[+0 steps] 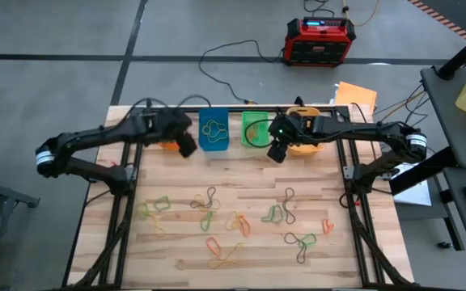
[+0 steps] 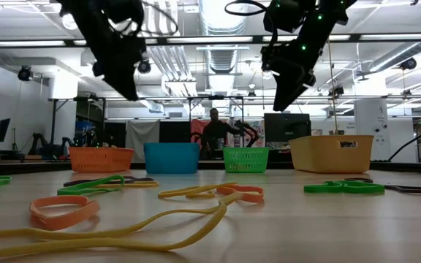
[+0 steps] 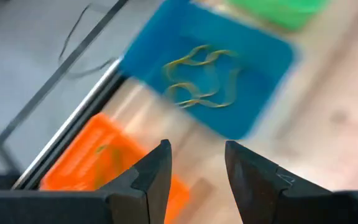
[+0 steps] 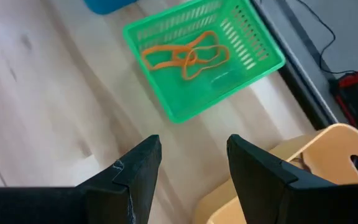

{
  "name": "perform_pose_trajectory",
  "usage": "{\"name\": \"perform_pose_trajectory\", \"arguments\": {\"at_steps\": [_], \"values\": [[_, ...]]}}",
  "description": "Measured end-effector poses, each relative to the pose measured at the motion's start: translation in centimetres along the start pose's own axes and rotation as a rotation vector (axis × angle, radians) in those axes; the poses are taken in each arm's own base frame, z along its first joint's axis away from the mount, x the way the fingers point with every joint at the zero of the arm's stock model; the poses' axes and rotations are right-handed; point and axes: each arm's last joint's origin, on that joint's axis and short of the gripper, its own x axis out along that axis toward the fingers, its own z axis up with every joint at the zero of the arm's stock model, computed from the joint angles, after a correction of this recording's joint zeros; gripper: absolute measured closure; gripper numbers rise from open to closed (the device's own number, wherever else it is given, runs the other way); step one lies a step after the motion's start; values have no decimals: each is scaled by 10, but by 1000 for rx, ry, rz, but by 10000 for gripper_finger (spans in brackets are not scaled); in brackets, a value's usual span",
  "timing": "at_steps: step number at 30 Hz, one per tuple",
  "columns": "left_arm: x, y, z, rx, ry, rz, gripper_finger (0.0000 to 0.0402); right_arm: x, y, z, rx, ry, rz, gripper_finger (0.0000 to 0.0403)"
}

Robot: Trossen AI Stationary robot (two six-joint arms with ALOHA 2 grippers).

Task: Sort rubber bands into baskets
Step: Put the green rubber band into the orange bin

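Observation:
Four baskets stand along the table's far edge: orange (image 1: 167, 144), blue (image 1: 213, 132), green (image 1: 256, 129) and yellow-orange (image 1: 306, 139). The blue one holds yellow bands (image 3: 201, 78), the green one orange bands (image 4: 185, 55). Several loose rubber bands (image 1: 225, 218) in green, orange, yellow and black lie on the wooden table nearer the front. My left gripper (image 1: 186, 148) hangs open and empty above the gap between the orange and blue baskets (image 3: 194, 165). My right gripper (image 1: 275, 152) hangs open and empty just in front of the green and yellow-orange baskets (image 4: 194, 165).
A red-and-black box (image 1: 320, 40) with black cables lies on the floor beyond the table. Black frame rails (image 1: 124, 202) run along both sides of the table. A person (image 2: 214, 131) stands far behind the baskets in the low view. An orange sheet (image 1: 356, 93) lies at the back right corner.

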Motion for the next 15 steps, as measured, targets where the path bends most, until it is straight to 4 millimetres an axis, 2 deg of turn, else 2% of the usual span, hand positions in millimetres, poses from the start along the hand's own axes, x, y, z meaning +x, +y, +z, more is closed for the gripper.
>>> {"name": "perform_pose_trajectory", "arguments": {"at_steps": [6, 15], "values": [[-21, -40, -16, 149, -65, -131, 267, -3, 25, -7, -93, 12, 108, 223], [-33, -85, -41, 311, -126, -276, 267, -21, 74, -24, -284, 35, 261, 235]]}}
